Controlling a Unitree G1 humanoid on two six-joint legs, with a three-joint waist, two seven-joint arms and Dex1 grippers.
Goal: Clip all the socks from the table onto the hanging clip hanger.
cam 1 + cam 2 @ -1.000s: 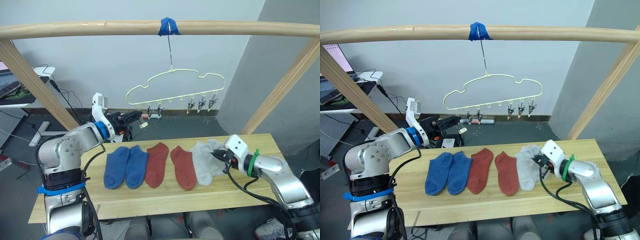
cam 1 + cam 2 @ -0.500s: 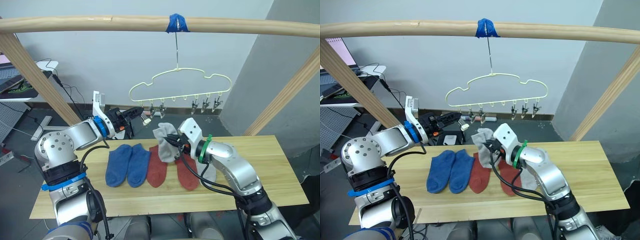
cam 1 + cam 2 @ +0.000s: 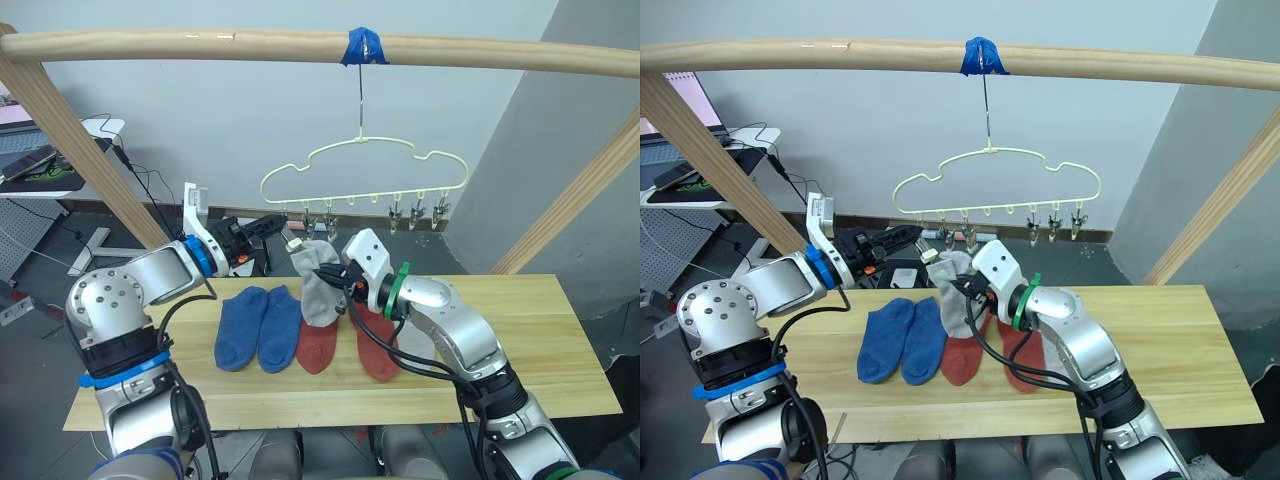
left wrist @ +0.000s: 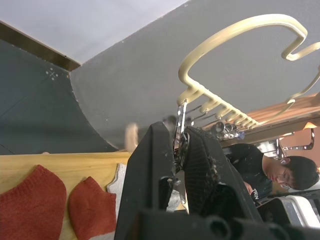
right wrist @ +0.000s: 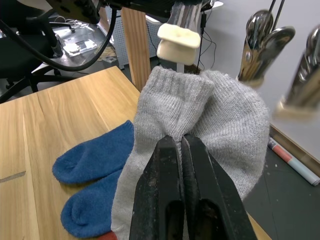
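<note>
My right gripper [image 5: 179, 142] is shut on a light grey sock [image 3: 320, 292] and holds it in the air above the table [image 3: 520, 340], its cuff right under the leftmost clip [image 3: 293, 241] of the pale yellow clip hanger [image 3: 365, 165]. That clip [image 4: 180, 120] is pinched between the fingers of my left gripper [image 3: 276, 225], which is shut on it. Two blue socks [image 3: 258, 326] and two rust red socks [image 3: 345, 345] lie side by side on the table below.
The hanger hangs by its hook from a round wooden pole [image 3: 200, 45] at a blue tape wrap [image 3: 361, 46]. Slanted wooden posts [image 3: 85, 140] stand at both sides. Further clips [image 3: 415, 210] hang free on the hanger's right. A person [image 4: 265, 170] is to the right of the table.
My right gripper lifted the grey sock off the table's right side and carried it left and up to the clip. The left gripper stayed at the clip. The camera shifted slightly.
</note>
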